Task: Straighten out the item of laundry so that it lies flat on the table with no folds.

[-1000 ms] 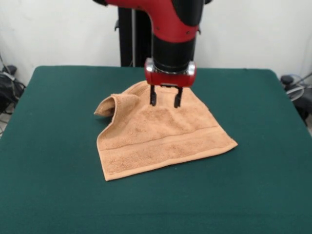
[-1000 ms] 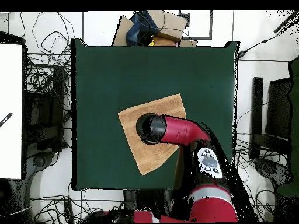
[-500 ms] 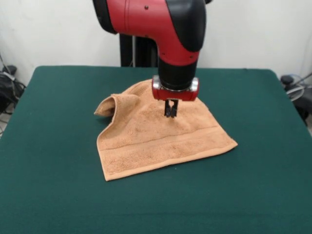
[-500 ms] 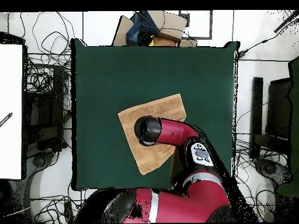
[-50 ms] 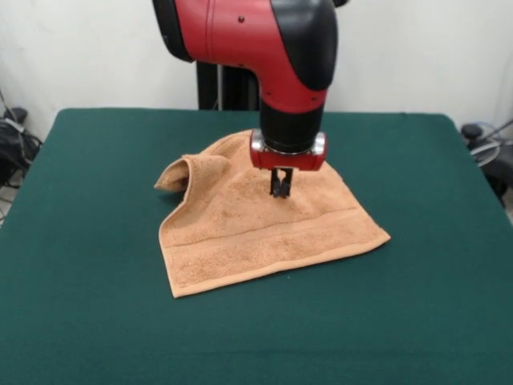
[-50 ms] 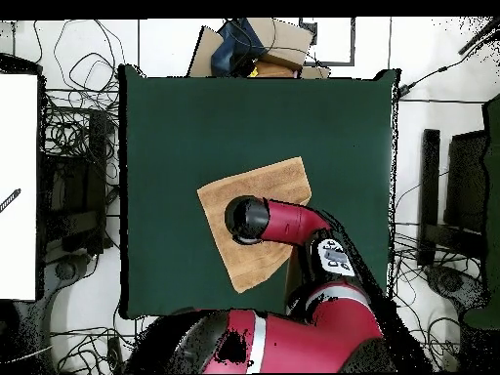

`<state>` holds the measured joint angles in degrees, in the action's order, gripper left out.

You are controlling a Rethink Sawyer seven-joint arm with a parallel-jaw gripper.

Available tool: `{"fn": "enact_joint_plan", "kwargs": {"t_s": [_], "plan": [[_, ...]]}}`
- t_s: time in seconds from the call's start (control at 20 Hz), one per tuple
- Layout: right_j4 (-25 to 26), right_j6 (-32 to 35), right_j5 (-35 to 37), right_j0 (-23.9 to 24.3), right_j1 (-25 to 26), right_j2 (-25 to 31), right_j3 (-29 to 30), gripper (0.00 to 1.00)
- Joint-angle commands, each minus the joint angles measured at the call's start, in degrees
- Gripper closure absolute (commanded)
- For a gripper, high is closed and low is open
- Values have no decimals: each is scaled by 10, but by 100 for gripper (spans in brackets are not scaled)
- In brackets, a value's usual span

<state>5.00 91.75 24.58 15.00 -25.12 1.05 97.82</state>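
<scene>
The item of laundry (image 5: 264,233) is a light orange-tan towel lying on the dark green table (image 5: 80,241), a little toward the far side. Most of it is spread out, with a woven band near its front edge. Its far-left corner (image 5: 186,172) is curled up and folded over onto itself. My gripper (image 5: 280,192) hangs straight down from the red and black arm, its tip at the towel's surface near the middle of the far half. It is turned broadside to the front camera. In the overhead view the arm's end (image 6: 246,217) covers the gripper and part of the towel (image 6: 269,184).
Bare green cloth surrounds the towel on all sides. Cables, a cardboard box (image 6: 256,51) and dark equipment (image 6: 454,205) lie on the floor around the table, off its top. A white panel (image 6: 18,186) stands at the overhead view's left edge.
The gripper has closed and dropped toward the towel, shifting slightly right in the front view. The arm's upper link has swung into the picture. The towel has not visibly moved.
</scene>
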Motion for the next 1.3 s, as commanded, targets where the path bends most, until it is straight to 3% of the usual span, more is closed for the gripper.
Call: {"fn": "enact_joint_plan", "kwargs": {"t_s": [0.05,0.6,0.85,1.3], "plan": [[-27,115,-20,-6,16,0,-41,100],[-56,139,-84,-41,177,0,-187,100],[-81,166,-76,-74,202,-25,-226,100],[-108,171,-85,-91,218,-31,-243,100]]}}
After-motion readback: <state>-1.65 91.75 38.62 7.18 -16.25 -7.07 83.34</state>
